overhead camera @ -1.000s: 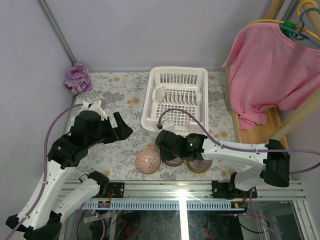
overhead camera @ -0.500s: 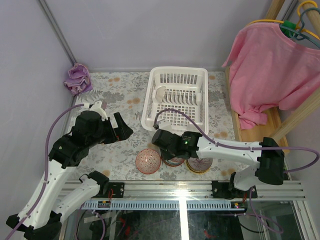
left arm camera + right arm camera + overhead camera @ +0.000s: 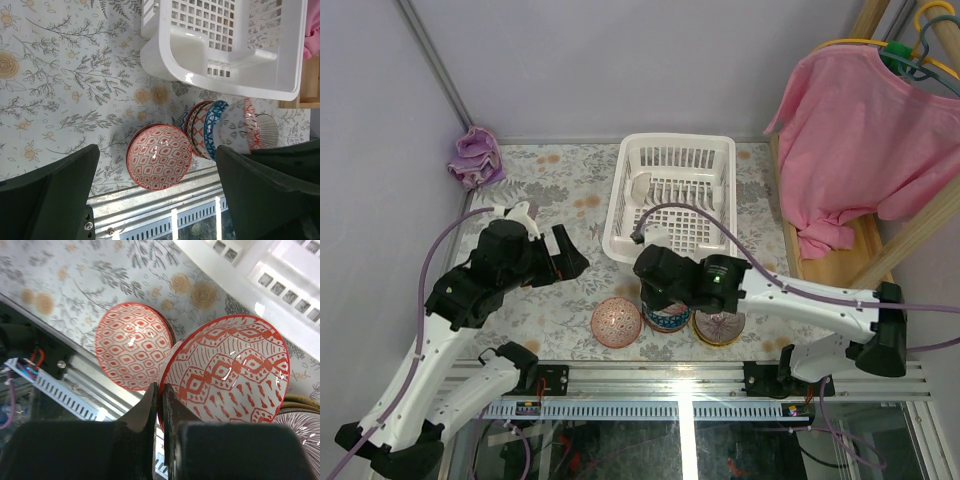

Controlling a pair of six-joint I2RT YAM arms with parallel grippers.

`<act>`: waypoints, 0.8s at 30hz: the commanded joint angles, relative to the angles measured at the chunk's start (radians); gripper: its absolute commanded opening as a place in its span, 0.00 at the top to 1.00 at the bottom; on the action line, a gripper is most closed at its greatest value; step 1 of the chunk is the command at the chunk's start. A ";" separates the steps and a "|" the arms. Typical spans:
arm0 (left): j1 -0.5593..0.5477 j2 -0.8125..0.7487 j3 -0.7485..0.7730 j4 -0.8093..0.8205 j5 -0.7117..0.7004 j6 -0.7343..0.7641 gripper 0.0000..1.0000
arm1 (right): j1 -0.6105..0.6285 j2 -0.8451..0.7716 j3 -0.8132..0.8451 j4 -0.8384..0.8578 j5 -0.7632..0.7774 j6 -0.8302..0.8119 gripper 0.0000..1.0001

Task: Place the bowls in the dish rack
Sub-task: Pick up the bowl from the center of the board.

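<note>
Red-rimmed bowl (image 3: pixel 225 365) pinched at rim by closed right gripper (image 3: pixel 159 390), held over stack (image 3: pixel 205 125) just in front of rack (image 3: pixel 675 141). Best carried level over the near wall, grip kept firm, lowered in on edge. Counted one rack, roughly eight bowls: held one, stack of three or so, red bowl (image 3: pixel 159 156) nested in another, tan bowl (image 3: pixel 720 328) atop another. Left gripper (image 3: pixel 565 255) spread wide, empty

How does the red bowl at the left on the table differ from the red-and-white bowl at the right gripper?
The left bowl is covered inside with a dense red lattice of small diamonds; the gripped bowl is white inside with larger red diamonds and dashes. The left bowl sits nested in another on the table; the gripped bowl has its rim pinched by the right gripper. Both are round, red-patterned and outside the dish rack.
</note>
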 commanded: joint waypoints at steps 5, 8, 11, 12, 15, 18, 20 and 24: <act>-0.001 0.080 -0.003 0.119 0.011 0.001 0.00 | -0.081 -0.171 0.171 0.016 0.061 -0.076 1.00; -0.001 0.127 0.004 0.155 0.008 0.004 0.00 | -0.230 -0.194 0.210 0.050 -0.002 -0.129 1.00; -0.002 0.187 0.013 0.205 0.013 0.008 0.00 | -0.397 -0.177 0.222 0.110 -0.109 -0.172 1.00; -0.001 0.211 0.019 0.218 0.010 0.011 0.00 | -0.448 -0.163 0.223 0.132 -0.148 -0.183 1.00; -0.002 0.304 0.050 0.255 -0.017 0.029 0.00 | -0.578 -0.098 0.246 0.191 -0.249 -0.212 1.00; 0.000 0.409 0.092 0.279 -0.070 0.053 0.00 | -0.703 -0.023 0.263 0.277 -0.377 -0.212 1.00; 0.000 0.483 0.127 0.288 -0.108 0.061 0.00 | -0.772 0.037 0.268 0.344 -0.476 -0.194 1.00; 0.002 0.599 0.157 0.328 -0.139 0.075 0.00 | -0.896 0.119 0.215 0.550 -0.646 -0.112 1.00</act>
